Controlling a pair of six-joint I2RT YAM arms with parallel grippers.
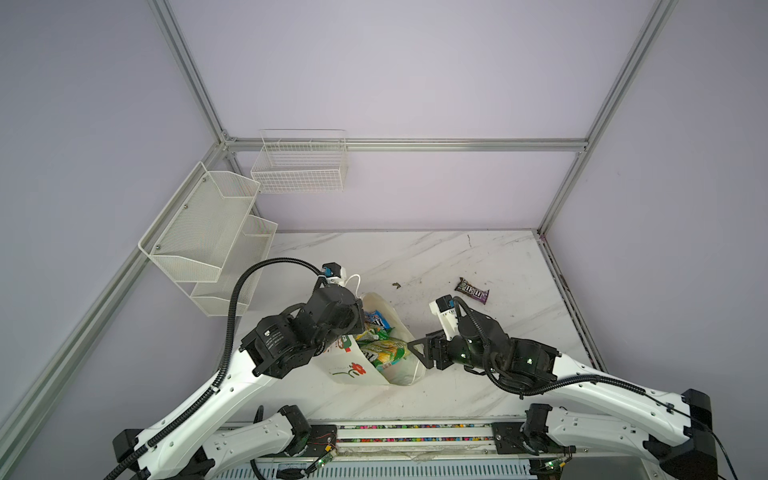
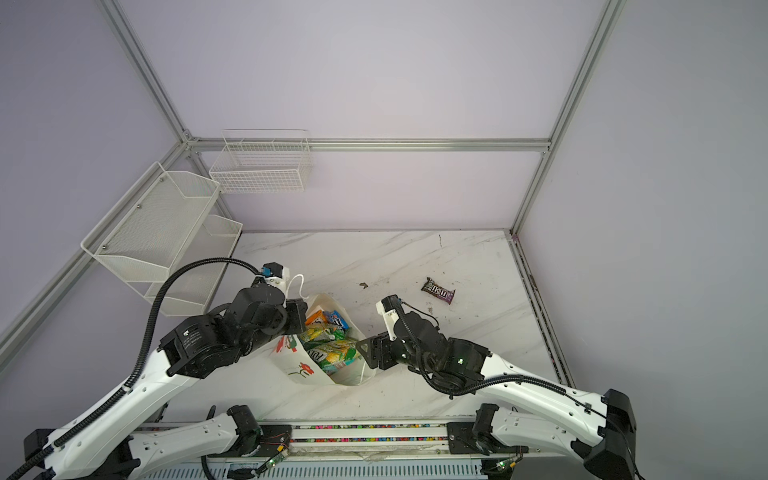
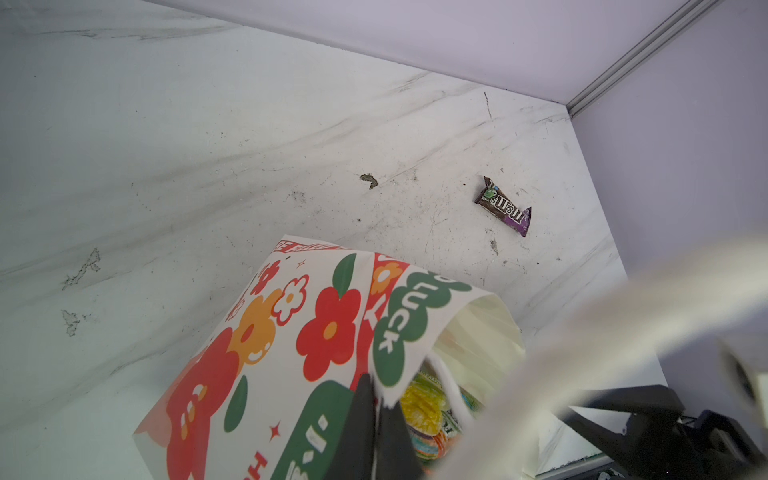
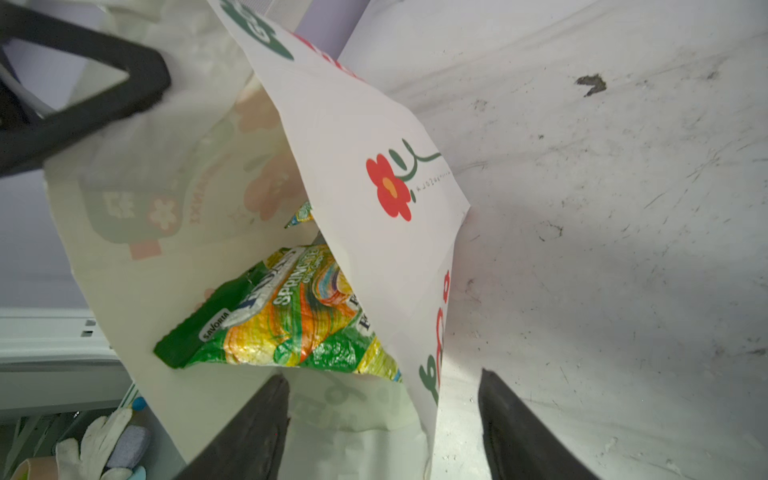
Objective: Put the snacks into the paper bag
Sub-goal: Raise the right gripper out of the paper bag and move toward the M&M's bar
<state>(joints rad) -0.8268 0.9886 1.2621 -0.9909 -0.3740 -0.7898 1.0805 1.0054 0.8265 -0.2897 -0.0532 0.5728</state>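
My right pincer (image 1: 415,353), open and empty at the bag (image 1: 353,368), sits nearest the M&M's (image 1: 471,291), beyond-right; left pincer (image 3: 376,399) clamps the bag.

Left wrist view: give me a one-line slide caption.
Left gripper pinches the rim of the flower-print paper bag; one M&M's packet lies on the marble table beyond.

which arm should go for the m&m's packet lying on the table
Right. The right gripper is open at the paper bag, and the M&M's packet lies on its side of the table. The left gripper is shut on the bag's rim, holding its mouth open.
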